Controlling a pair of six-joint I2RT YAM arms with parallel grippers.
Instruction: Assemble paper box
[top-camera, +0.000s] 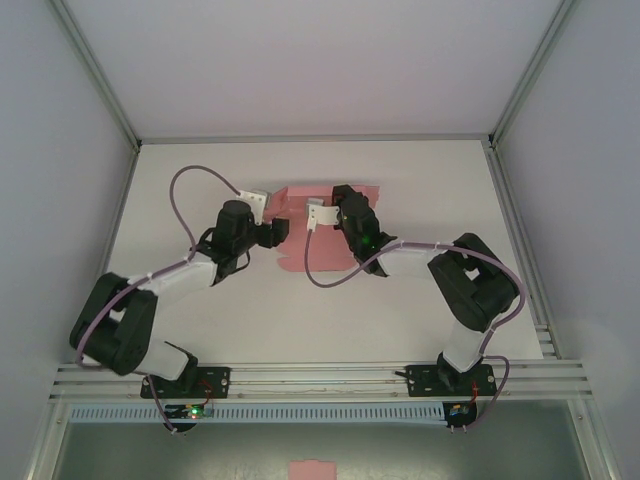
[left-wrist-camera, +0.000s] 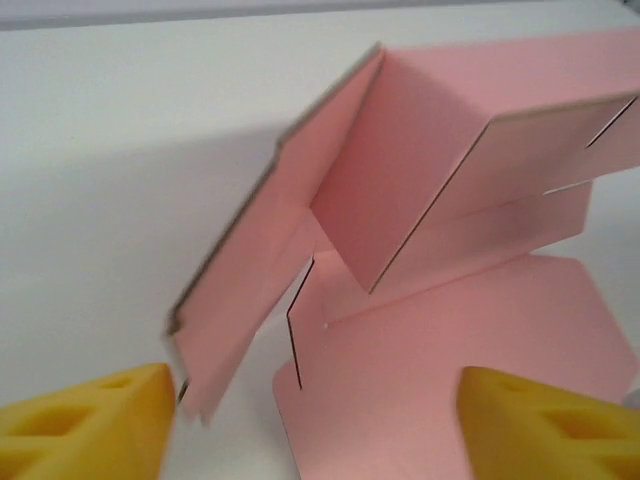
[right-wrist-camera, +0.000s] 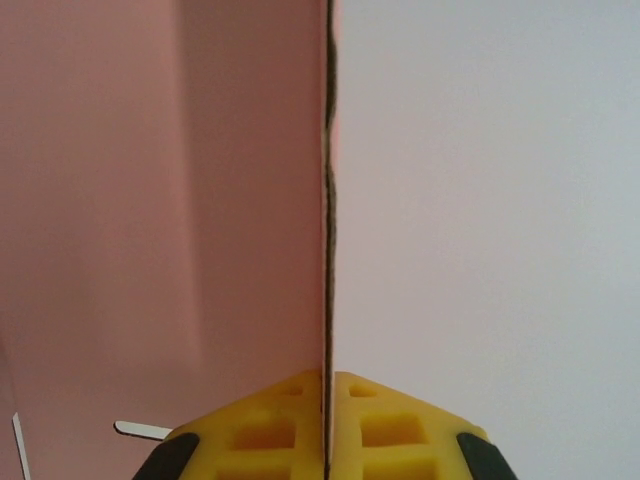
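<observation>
Our left gripper (left-wrist-camera: 320, 430), at nine o'clock of the paper box (left-wrist-camera: 440, 130), hangs released, fingers wide. Our right gripper (right-wrist-camera: 327, 420) pinches an upright wall edge. We judge wall-folding is under way. Next, the left backs away from the box.

A white table (top-camera: 300, 330) takes the middle of the top view. Along its edge at 6 o'clock runs a silver metal rail (top-camera: 320, 375). Just below the rail is a white slotted strip (top-camera: 320, 411), maybe a cable duct. Further toward 6 o'clock a small pink paper scrap (top-camera: 312, 470) lies on a dark greenish surface (top-camera: 120, 450) and is cut by the picture border. Grey walls (top-camera: 50, 200) stand at 9, 12 and 3 o'clock. Thin metal posts (top-camera: 97, 75) rise at 11 and 1 o'clock.
</observation>
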